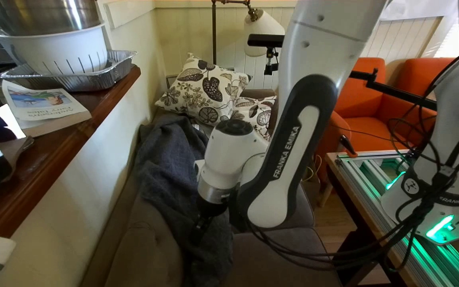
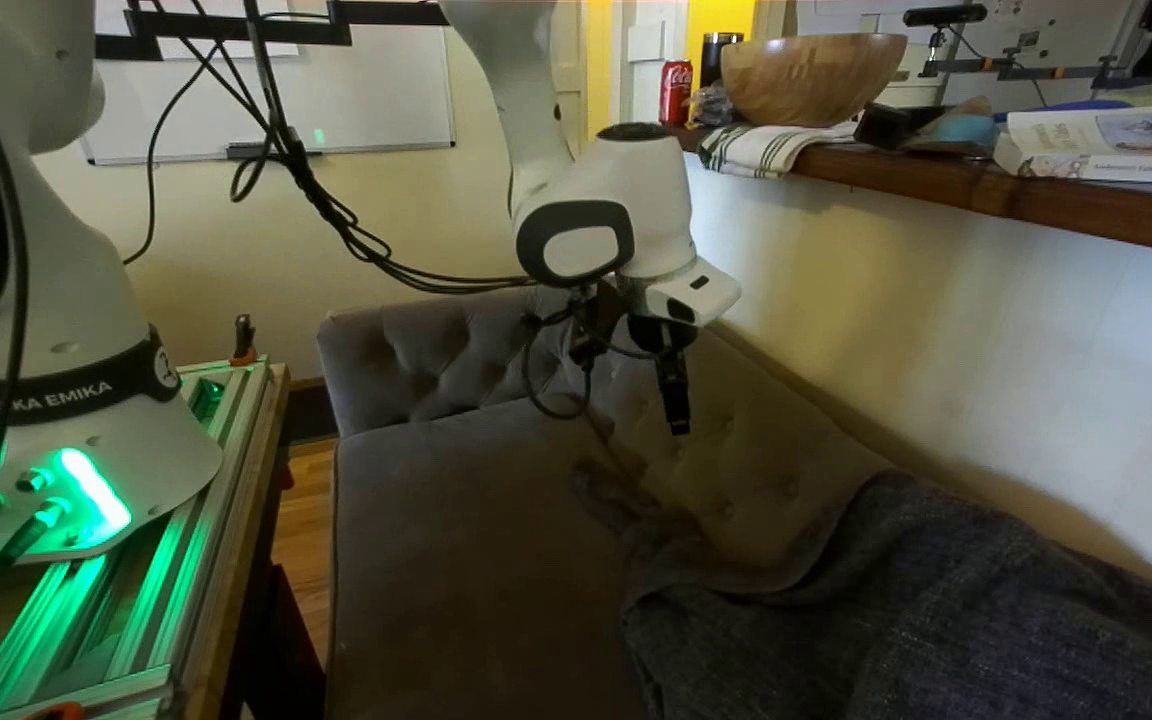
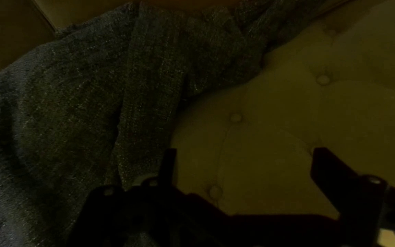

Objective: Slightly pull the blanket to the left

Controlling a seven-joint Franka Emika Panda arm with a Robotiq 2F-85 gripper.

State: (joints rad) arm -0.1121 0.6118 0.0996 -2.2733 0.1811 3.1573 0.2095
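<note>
One gripper (image 3: 245,149), one blanket (image 2: 916,610), one sofa (image 2: 476,540), apparently two floral cushions (image 1: 209,89) (image 1: 256,111).

The tool (image 2: 676,424) points down over the sofa (image 2: 476,510), the blanket (image 2: 936,610) rumpled on it, 1 red can (image 2: 676,92) on the ledge (image 2: 956,184).

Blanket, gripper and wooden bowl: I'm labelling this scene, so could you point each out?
Blanket (image 2: 926,620): in an exterior view, on its wide, spread part.
Gripper (image 3: 243,152): in the wrist view, midway between its open fingertips.
Wooden bowl (image 2: 814,85): in an exterior view, on its outer wall.
</note>
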